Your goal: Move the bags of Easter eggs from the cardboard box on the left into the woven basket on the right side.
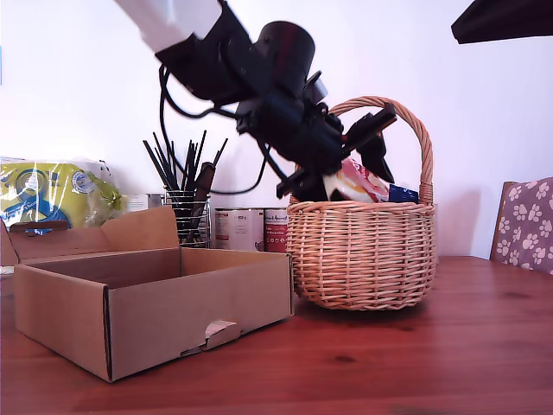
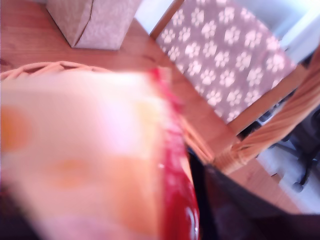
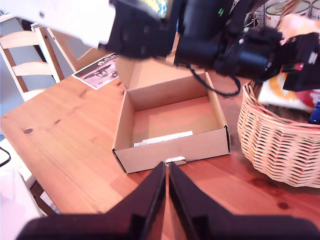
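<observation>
One bag in play: a glossy cream bag (image 1: 352, 183) with a red edge, over the woven basket (image 1: 360, 256)
my first gripper (image 1: 363, 164): pinching that bag (its wrist view is a cream and red blur)
my second gripper (image 3: 167, 197): fingers pressed together, high over the table
basket: round tan wicker, arched handle, just beside the cardboard box (image 1: 155, 298)
box: plain brown corrugated tray, low walls
</observation>
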